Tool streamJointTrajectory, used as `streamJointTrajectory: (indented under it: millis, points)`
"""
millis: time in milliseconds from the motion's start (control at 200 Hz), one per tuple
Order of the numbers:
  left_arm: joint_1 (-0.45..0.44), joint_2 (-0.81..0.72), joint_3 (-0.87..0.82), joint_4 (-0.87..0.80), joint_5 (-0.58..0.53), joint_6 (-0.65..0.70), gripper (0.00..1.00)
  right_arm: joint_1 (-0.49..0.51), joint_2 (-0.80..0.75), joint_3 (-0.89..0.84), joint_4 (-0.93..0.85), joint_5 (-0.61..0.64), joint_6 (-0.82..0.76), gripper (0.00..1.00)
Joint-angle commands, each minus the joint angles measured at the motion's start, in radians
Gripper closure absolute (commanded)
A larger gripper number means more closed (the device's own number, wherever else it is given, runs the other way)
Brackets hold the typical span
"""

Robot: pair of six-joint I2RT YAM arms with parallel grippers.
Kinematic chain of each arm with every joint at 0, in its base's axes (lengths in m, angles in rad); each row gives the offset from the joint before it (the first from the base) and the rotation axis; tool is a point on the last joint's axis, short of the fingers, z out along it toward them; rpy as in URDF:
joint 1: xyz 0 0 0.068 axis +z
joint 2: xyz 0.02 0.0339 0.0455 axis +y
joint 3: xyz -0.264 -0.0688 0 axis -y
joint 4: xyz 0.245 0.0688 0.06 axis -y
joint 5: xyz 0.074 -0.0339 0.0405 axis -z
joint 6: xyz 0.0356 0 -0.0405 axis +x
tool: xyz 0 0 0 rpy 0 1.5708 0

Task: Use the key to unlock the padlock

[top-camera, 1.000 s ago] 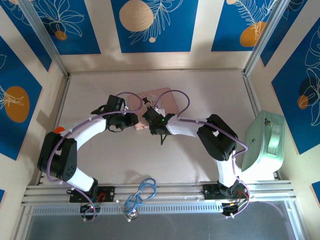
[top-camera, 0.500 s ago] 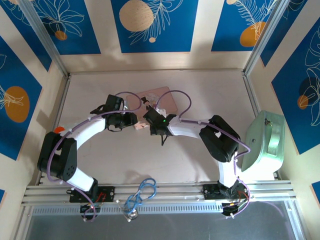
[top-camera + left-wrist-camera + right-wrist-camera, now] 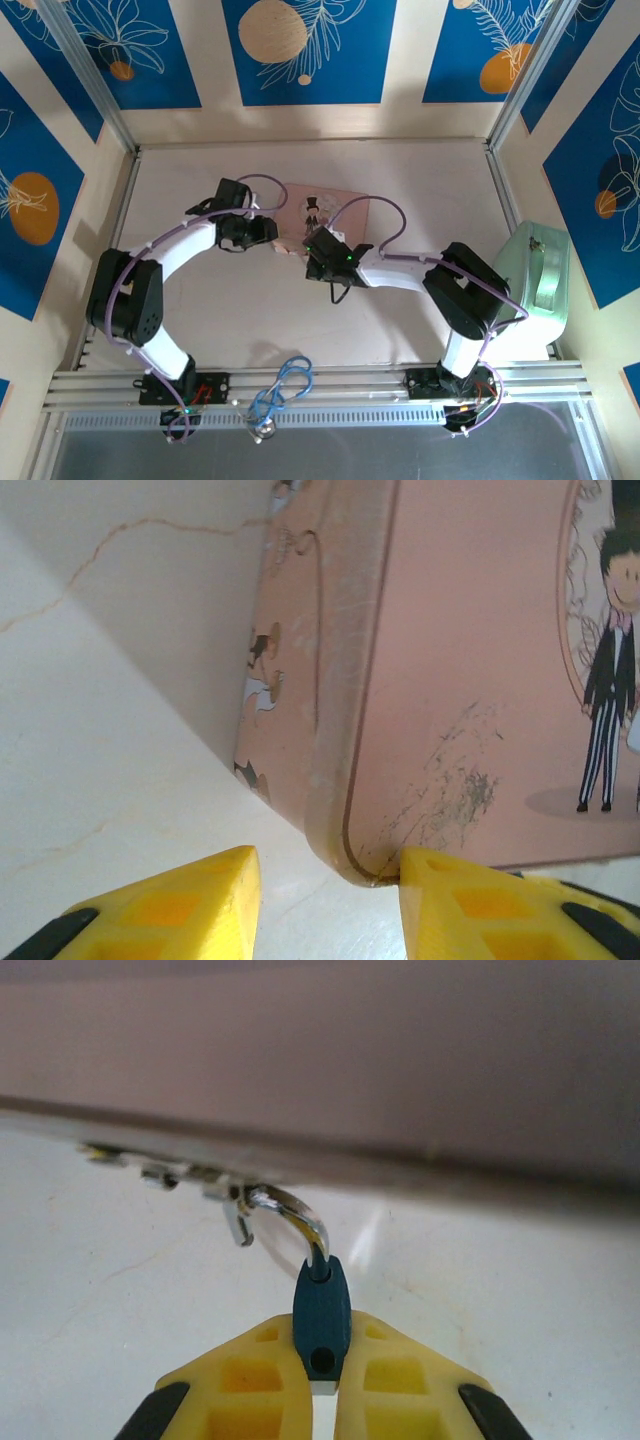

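Note:
The padlock (image 3: 322, 1310) has a small dark-blue body, and my right gripper (image 3: 322, 1385) is shut on it. Its silvery shackle (image 3: 297, 1217) curves up and left into the clasp (image 3: 190, 1174) on the side of the pink picture tin (image 3: 325, 205). The shackle's free end hangs loose by the clasp. A round hole (image 3: 322, 1361) in the body's near end has nothing in it. My left gripper (image 3: 330, 910) is open at the tin's corner (image 3: 345, 850). Its right finger (image 3: 500, 905) touches the lid edge, and its left finger (image 3: 170, 910) is over bare table. From above, the two grippers (image 3: 268, 238) (image 3: 312, 245) meet at the tin's near edge.
A mint-green tin (image 3: 530, 290) stands on edge at the table's right side, beside the right arm's base. A coil of blue cable (image 3: 285, 385) lies on the rail between the arm bases. Patterned walls close the table in on three sides.
The pink tin has shifted to the right. The tin has turned, so its picture lid shows more. The right arm's elbow has moved right and lower.

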Motion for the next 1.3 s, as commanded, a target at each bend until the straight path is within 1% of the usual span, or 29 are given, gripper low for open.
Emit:
streamJointTrajectory:
  millis: [0, 270, 380, 535, 605, 795, 885, 1030, 1086, 1181, 1296]
  points:
    - [0.024, 0.041, -0.002, -0.028, -0.071, 0.012, 0.61, -0.017, -0.005, -0.031, 0.008, -0.065, 0.065, 1.00]
    - [0.024, -0.025, -0.043, 0.003, -0.036, -0.024, 0.60, -0.022, 0.032, -0.004, -0.014, -0.049, 0.063, 1.00]
    - [0.023, -0.056, -0.095, 0.028, -0.025, -0.044, 0.60, -0.024, 0.042, 0.006, -0.024, -0.048, 0.056, 1.00]
    - [0.023, -0.086, -0.156, 0.074, 0.002, -0.091, 0.60, -0.025, 0.065, 0.058, -0.112, -0.018, 0.015, 1.00]
    - [0.022, -0.094, -0.169, 0.089, 0.020, -0.114, 0.60, -0.033, 0.064, 0.064, -0.121, -0.028, -0.009, 1.00]
    - [0.023, -0.123, -0.115, 0.067, 0.008, -0.110, 0.55, -0.065, 0.072, 0.080, -0.115, -0.068, -0.051, 1.00]
    - [0.023, -0.142, -0.105, 0.079, 0.012, -0.121, 0.53, -0.060, 0.079, 0.072, -0.095, -0.080, -0.054, 0.93]
    - [0.023, -0.170, -0.113, 0.114, 0.016, -0.143, 0.52, -0.059, 0.067, 0.060, -0.080, -0.074, -0.042, 0.67]
    - [0.022, -0.172, -0.107, 0.116, 0.018, -0.151, 0.51, -0.056, 0.052, 0.056, -0.084, -0.054, -0.040, 0.60]
    - [0.023, -0.147, -0.069, 0.122, 0.028, -0.138, 0.48, -0.045, 0.015, 0.024, -0.064, 0.000, -0.031, 0.52]
    - [0.024, -0.072, 0.002, 0.131, 0.044, -0.098, 0.47, -0.017, -0.058, -0.055, 0.045, 0.077, -0.011, 0.51]
